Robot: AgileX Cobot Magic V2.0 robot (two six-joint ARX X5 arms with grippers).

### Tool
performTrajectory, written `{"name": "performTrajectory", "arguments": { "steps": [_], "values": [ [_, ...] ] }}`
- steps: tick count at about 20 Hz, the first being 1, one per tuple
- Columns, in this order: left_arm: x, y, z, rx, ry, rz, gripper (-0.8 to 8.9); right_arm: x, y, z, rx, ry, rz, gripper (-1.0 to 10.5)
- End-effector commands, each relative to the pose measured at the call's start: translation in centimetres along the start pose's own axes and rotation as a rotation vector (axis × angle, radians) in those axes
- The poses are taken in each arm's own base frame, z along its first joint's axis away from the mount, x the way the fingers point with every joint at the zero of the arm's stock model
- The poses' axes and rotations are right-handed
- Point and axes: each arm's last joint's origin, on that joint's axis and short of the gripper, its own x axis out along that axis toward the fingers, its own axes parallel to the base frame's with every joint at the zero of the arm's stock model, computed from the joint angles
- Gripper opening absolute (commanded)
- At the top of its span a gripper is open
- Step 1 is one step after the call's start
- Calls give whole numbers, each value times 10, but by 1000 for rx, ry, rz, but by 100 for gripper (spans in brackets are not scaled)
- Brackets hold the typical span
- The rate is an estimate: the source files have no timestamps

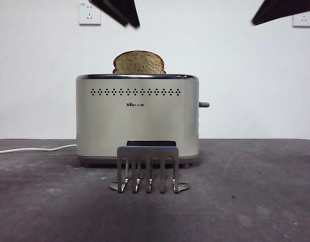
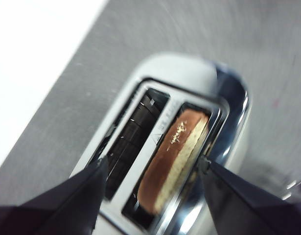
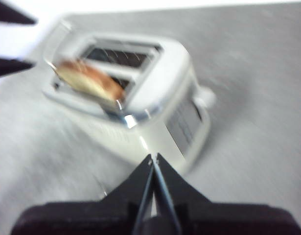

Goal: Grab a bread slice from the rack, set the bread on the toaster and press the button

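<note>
Slice of bread [image 1: 139, 62] upright in toaster [image 1: 137, 118] slot, domed top poking above chrome rim. Left gripper [image 2: 152, 169] above it, jaws spread, empty, clear of bread. Right gripper [image 3: 153, 157] pressed together, aloft, well apart from button [image 1: 203, 105] on toaster's narrow end. Rack [image 1: 147, 168] empty on table [image 1: 255, 201], just before toaster.
</note>
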Motion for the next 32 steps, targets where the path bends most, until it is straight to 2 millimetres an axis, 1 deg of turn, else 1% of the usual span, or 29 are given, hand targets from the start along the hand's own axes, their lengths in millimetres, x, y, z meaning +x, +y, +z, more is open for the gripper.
{"name": "performTrajectory", "arguments": {
  "steps": [1,4,7,13,16,19,24,27,32],
  "values": [
    [-25,-3,-1,-179,-7,-6,316,23,-12,5,94,-36,56,-12],
    [-59,-9,-3,-262,-1,-13,315,57,-32,7,184,-76,133,-12],
    [-86,-15,-6,-316,1,-20,315,89,-52,6,239,-71,154,-13],
    [-111,-19,-9,-349,-17,-12,315,124,-74,13,266,-40,149,-13],
    [-116,-20,-10,-355,-20,-11,315,137,-83,12,284,-23,145,-13],
    [-116,-21,-10,-357,-12,-15,315,147,-90,5,300,-2,141,-13],
    [-116,-20,-10,-356,-16,-13,315,164,-93,-6,308,27,148,-13],
    [-116,-21,-10,-357,-15,-13,315,172,-91,-10,301,33,157,-13],
    [-116,-21,-10,-357,-12,-15,315,180,-89,-14,286,41,143,-13]
  ]
}}
